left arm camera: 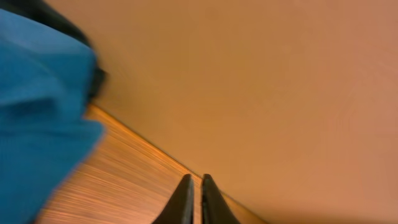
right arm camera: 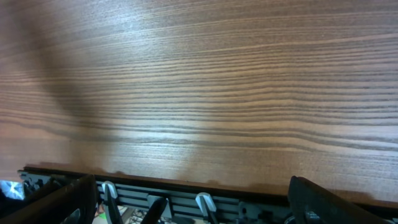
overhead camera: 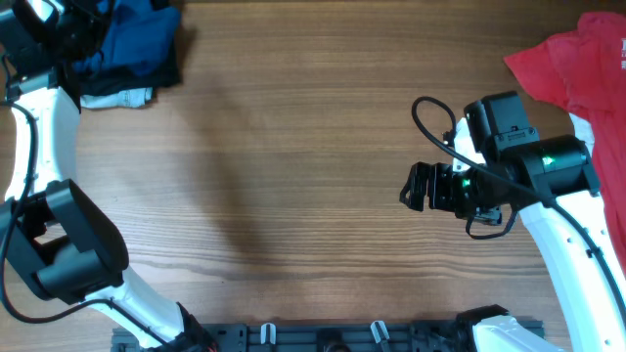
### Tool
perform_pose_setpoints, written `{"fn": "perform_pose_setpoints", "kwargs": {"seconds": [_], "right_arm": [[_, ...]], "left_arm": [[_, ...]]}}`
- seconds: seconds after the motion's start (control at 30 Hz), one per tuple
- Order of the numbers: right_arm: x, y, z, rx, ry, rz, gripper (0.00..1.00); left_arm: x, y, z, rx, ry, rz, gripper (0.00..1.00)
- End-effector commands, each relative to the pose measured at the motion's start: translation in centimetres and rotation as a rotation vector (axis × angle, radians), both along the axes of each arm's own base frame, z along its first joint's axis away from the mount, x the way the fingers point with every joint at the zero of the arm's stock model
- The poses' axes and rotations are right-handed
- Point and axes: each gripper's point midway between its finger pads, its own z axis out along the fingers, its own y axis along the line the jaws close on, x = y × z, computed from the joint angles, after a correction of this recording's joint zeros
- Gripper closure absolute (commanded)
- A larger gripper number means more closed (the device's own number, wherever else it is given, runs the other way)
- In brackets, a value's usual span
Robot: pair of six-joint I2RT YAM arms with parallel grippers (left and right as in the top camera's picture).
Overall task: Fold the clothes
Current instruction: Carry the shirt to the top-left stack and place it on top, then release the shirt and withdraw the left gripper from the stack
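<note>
Wood-grain table fills the overhead frame, grain running left-right, with a soft shadow band left of centre. Black rail sits along the bottom edge, pale clips on it. Left wrist view: plain tan surface fills the upper right.

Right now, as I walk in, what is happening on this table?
Two robot arms work at a wooden table with clothes to fold. The left gripper is shut and empty, close beside the blue shirt folded on a stack in the far left corner. The right gripper is open over bare wood and holds nothing. The red shirt lies crumpled at the far right edge. Some clothes are already folded.
</note>
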Motion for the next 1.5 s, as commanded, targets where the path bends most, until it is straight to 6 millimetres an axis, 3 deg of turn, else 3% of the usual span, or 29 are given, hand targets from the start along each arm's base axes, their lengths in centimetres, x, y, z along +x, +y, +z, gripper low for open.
{"fn": "perform_pose_setpoints", "kwargs": {"seconds": [0.0,0.1,0.23,0.33,0.4,0.43,0.47,0.5,0.57,0.6,0.67,0.7,0.73,0.77,0.8,0.83,0.87,0.97,1.03,1.07,1.13,1.17,1.2,1.23,1.37,1.47], "right_arm": [[-0.2,0.0,0.2,0.007,-0.005,-0.008,0.02],[-0.4,0.0,0.2,0.007,0.004,-0.015,0.02],[-1.0,0.0,0.1,0.015,0.041,-0.044,0.02],[-1.4,0.0,0.1,0.016,0.061,-0.052,0.03],[-1.6,0.0,0.1,0.013,0.070,-0.052,0.02],[-1.5,0.0,0.1,0.014,0.066,-0.052,0.02],[-1.4,0.0,0.1,0.017,0.063,-0.065,0.02],[-1.3,0.0,0.1,0.019,0.060,-0.069,0.03],[-1.1,0.1,0.1,0.021,0.053,-0.069,0.04],[-0.8,0.2,0.2,0.024,0.038,-0.069,0.05],[-0.3,0.3,0.4,0.032,0.012,-0.068,0.07],[-0.2,0.4,0.7,0.041,-0.010,-0.065,0.06],[-0.1,0.6,1.3,0.063,-0.039,-0.055,0.06],[-0.2,0.9,2.0,0.091,-0.077,-0.046,0.07],[-0.4,1.0,2.8,0.107,-0.116,-0.043,0.07],[-1.0,0.9,3.9,0.119,-0.172,-0.036,0.07],[-1.5,0.8,4.7,0.125,-0.215,-0.021,0.07],[-4.6,0.1,8.3,0.162,-0.425,0.011,0.06],[-7.0,-0.5,10.3,0.191,-0.555,0.015,0.04],[-8.3,-0.8,11.1,0.203,-0.617,0.018,0.03],[-10.6,-1.3,12.2,0.221,-0.719,0.020,0.01],[-11.2,-1.5,12.5,0.227,-0.748,0.020,0.01],[-11.7,-1.7,12.7,0.228,-0.777,0.015,0.00],[-12.3,-2.1,12.9,0.236,-0.800,-0.013,0.00],[-12.5,-2.5,12.8,0.220,-0.811,-0.021,0.02],[-12.4,-3.1,12.6,0.188,-0.814,-0.046,0.05]], "left_arm": [[0.5,7.4,-2.8,0.284,0.073,0.341,0.96],[1.8,9.1,-6.2,0.467,0.091,0.337,0.96],[3.3,10.0,-14.6,0.450,0.159,0.308,0.88],[2.7,12.3,-21.0,0.444,0.249,0.345,0.83],[1.7,13.7,-22.0,0.377,0.275,0.355,0.86],[1.8,13.7,-20.9,0.352,0.238,0.323,0.85],[1.8,13.7,-18.3,0.319,0.169,0.275,0.82],[1.8,13.6,-15.6,0.289,0.115,0.259,0.69],[1.5,12.9,-9.7,0.289,0.014,0.225,0.67],[0.6,11.4,-3.6,0.289,-0.071,0.199,0.45],[-1.2,9.2,2.5,0.218,-0.134,0.168,0.22],[-3.1,6.6,6.8,0.174,-0.192,0.085,0.12],[-4.2,5.0,9.0,0.157,-0.229,0.027,0.01],[-6.7,1.6,12.8,0.130,-0.291,-0.110,0.00],[-8.8,-0.9,15.0,0.108,-0.324,-0.213,0.00],[-12.2,-4.3,17.6,0.096,-0.367,-0.375,0.00],[-14.5,-6.4,19.0,0.095,-0.389,-0.472,0.00],[-21.5,-11.3,21.2,0.036,-0.375,-0.701,0.00],[-23.8,-12.6,21.2,0.036,-0.358,-0.706,0.00],[-25.0,-13.2,20.5,0.051,-0.341,-0.691,0.00],[-27.6,-13.7,16.9,0.145,-0.195,-0.558,0.00],[-28.5,-13.9,16.2,0.186,-0.162,-0.537,0.00],[-30.1,-14.5,15.5,0.219,-0.136,-0.537,0.00],[-33.5,-16.4,15.0,0.268,-0.133,-0.574,0.00],[-39.1,-18.7,14.2,0.350,-0.094,-0.543,0.00],[-44.4,-21.6,13.9,0.396,-0.128,-0.530,0.00]]}}
